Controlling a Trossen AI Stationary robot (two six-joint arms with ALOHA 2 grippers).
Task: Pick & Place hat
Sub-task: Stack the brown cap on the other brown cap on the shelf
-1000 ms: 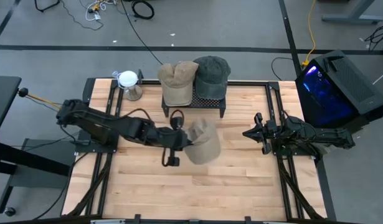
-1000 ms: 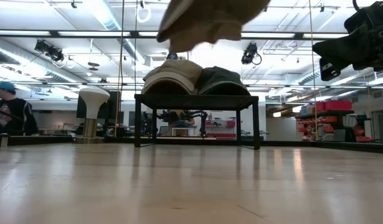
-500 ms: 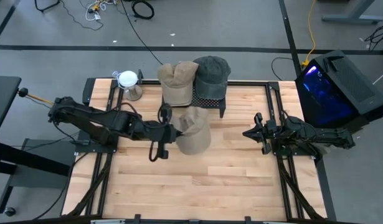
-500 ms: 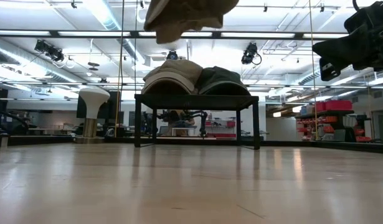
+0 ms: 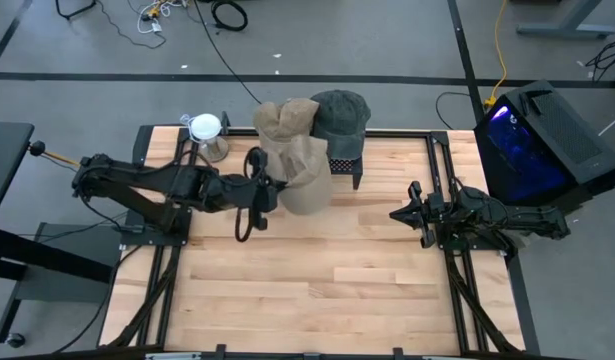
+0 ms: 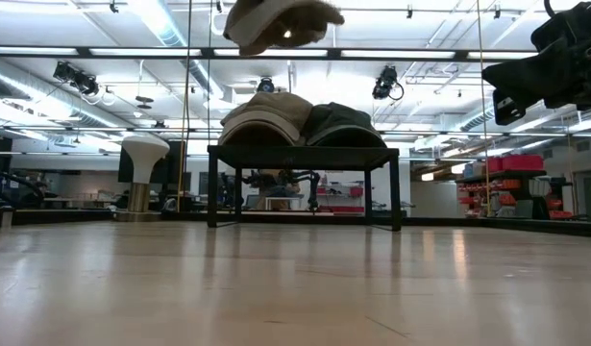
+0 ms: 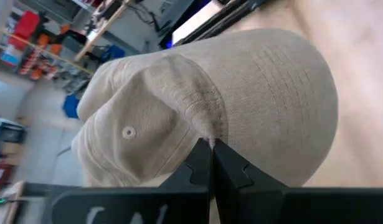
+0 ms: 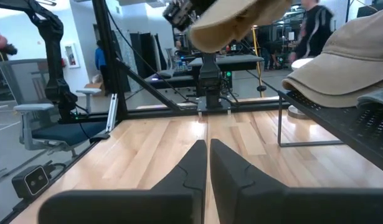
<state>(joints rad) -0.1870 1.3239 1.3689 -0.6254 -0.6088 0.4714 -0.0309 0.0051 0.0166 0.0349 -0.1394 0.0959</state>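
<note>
A tan hat [image 5: 305, 172] hangs in the air by the near edge of the black rack [image 5: 345, 167], with my left gripper [image 5: 272, 190] shut on it. The low view shows this hat [image 6: 276, 24] high above the rack [image 6: 305, 149]. On the rack rest another tan hat [image 5: 284, 122] and a dark grey hat [image 5: 339, 115], both lying on their brims. My right gripper [image 5: 399, 214] waits shut at the table's right side and touches nothing. My left gripper pinches a fold of the hat's crown cloth [image 7: 207, 127] between its two fingertips, at the crown's lower edge, where it meets the brim. The fingers come from the table's left, slanting slightly down. The hat is lifted clear of table and rack, its crown turned toward the gripper.
A white-topped stand [image 5: 205, 130] is at the far left of the table, beside the rack. Bare wood [image 5: 327, 280] stretches across the near half. The right arm [image 6: 554, 58] hangs over the right side. People move in the room beyond the table.
My left gripper, still shut on the tan hat, has gone toward the table's far edge and a little left, up toward the rack, and has rolled. The hat has turned with it and now hangs by the rack's near edge.
</note>
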